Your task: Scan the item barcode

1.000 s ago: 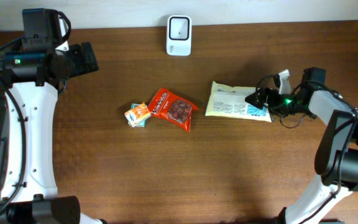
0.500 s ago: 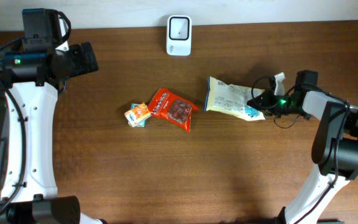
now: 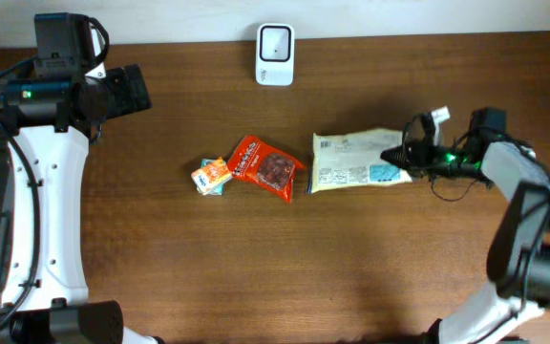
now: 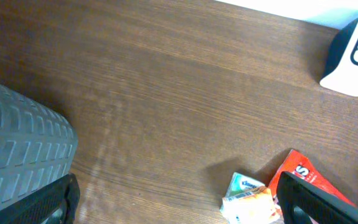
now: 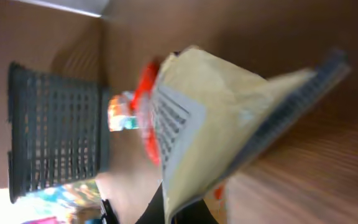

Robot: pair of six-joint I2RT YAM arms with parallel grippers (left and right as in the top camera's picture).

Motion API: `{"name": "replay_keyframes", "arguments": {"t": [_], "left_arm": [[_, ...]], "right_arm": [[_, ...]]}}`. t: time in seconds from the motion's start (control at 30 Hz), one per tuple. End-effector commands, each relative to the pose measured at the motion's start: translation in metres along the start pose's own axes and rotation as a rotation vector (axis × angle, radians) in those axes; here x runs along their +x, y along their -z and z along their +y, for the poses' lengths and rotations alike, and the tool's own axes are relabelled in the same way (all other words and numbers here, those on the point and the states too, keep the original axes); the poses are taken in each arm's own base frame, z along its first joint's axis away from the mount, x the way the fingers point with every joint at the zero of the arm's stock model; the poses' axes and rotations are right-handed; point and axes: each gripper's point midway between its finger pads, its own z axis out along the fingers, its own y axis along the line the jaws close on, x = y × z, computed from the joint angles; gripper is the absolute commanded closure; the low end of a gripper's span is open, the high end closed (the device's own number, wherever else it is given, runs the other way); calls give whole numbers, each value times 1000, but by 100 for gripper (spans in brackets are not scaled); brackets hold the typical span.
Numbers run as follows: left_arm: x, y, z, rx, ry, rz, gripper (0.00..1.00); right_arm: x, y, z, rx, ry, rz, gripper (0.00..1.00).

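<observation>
Dark wooden bench, white scanner at its far edge, yellow packet gripped by one end.
The right fingers were clamped on the packet's right edge, probably to turn its printed face toward the scanner, which stood well apart from it. The left fingers stood wide apart, holding nothing. Overhead placed the packet just beside the red pouch. Only the right wrist view showed it tilted off the wood, with a mesh basket beyond.
</observation>
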Motion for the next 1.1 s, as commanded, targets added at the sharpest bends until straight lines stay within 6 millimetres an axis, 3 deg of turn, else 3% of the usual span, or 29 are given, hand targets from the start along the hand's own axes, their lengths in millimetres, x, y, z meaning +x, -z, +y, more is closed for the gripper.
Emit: {"name": "replay_keyframes", "arguments": {"t": [0.0, 0.2, 0.27, 0.5, 0.77, 0.93, 1.07], "left_arm": [[2, -2, 1, 0, -4, 8, 1], [2, -2, 1, 0, -4, 8, 1], [2, -2, 1, 0, -4, 8, 1], [2, -2, 1, 0, -4, 8, 1], [2, -2, 1, 0, -4, 8, 1], [2, -2, 1, 0, -4, 8, 1], [2, -2, 1, 0, -4, 8, 1]], "right_arm": [[-4, 12, 73, -110, 196, -33, 96], [-2, 38, 151, -315, 334, -70, 96], [-4, 44, 166, -360, 331, -69, 96], [-1, 47, 190, -457, 327, -37, 96], [-17, 50, 198, -460, 239, -20, 96], [-22, 40, 212, -465, 289, -3, 96], [-33, 25, 203, -365, 264, -53, 96]]}}
